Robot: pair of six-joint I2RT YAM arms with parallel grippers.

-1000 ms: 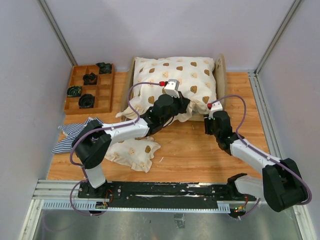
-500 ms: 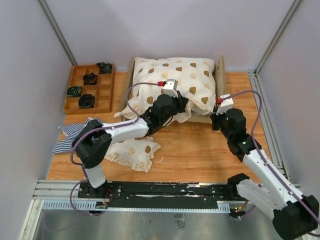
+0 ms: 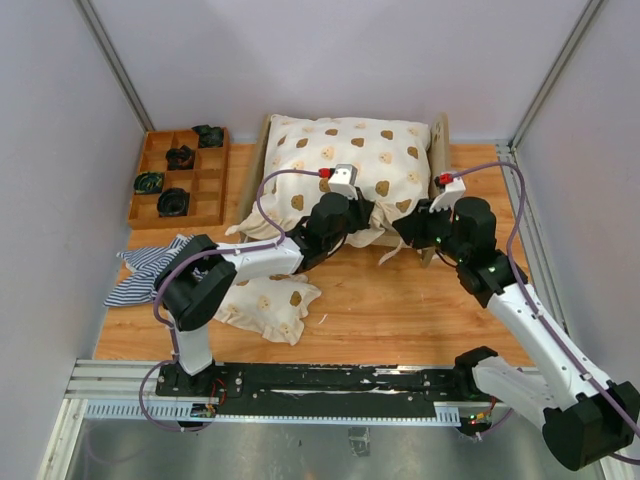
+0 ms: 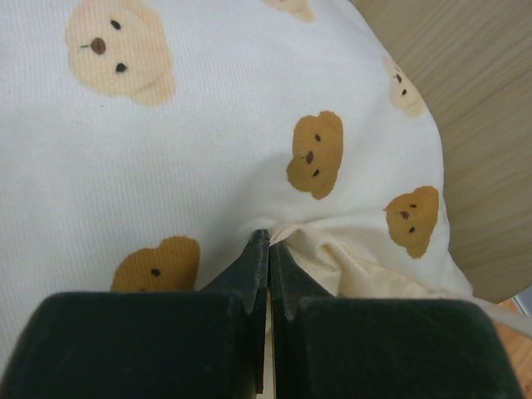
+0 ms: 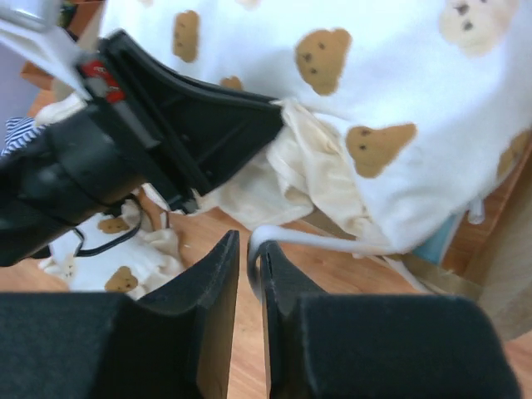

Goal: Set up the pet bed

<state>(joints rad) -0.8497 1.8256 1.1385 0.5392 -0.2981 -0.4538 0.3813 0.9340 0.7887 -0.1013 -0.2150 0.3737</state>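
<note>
Swung in to the quilt's (image 3: 350, 150) front edge, right gripper (image 5: 248, 243) has a white tie (image 5: 332, 243) between its still partly open fingers; left gripper (image 4: 268, 243) stays clamped on the quilt hem.

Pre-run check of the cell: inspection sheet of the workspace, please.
Surface: wooden tabletop.
Job's things: pet bed at the back, covered by bear-print quilt.
Clutter: brown tray holding dark items; striped cloth; small bear-print pillow.
Hands: left hand shut on quilt edge; right hand nearly closed, white tie in the gap, grip unclear.
Cables: purple cable loops above each arm.
Surroundings: plain grey walls; nothing else seen.
</note>
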